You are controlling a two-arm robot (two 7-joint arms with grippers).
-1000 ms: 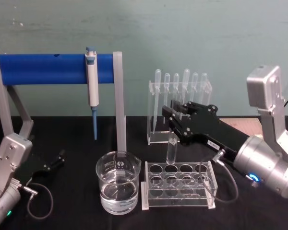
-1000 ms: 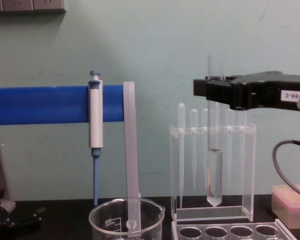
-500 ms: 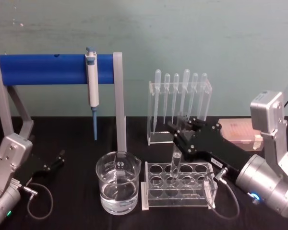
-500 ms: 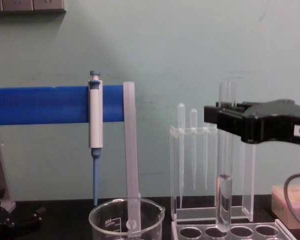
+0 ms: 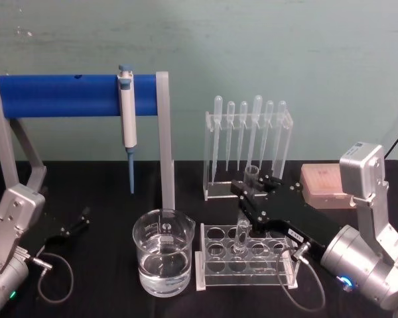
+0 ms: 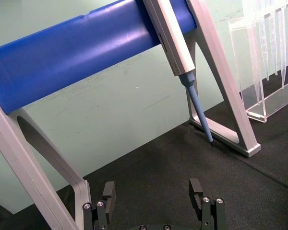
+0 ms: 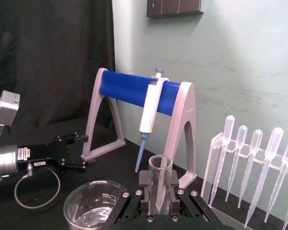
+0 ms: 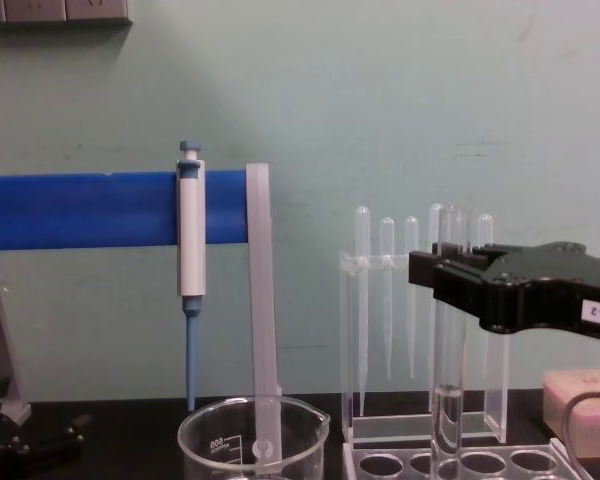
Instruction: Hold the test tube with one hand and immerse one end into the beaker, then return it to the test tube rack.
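**Tube gripped upright, lower end in the rack**

Right gripper [image 5: 252, 193] has its fingers clamped on the test tube [image 5: 244, 218], just below the rim. Tube is vertical, lower end down in a hole of the clear tube rack [image 5: 247, 273], middle row. Beaker [image 5: 162, 260] holds clear liquid and sits at 9 o'clock from the rack, just beside it, apart from the tube. Pipette stand [image 5: 249, 146] at 12 o'clock behind the rack. Left gripper [image 6: 153, 191] is parked low at the table's 9 o'clock side, fingers spread, holding nothing.
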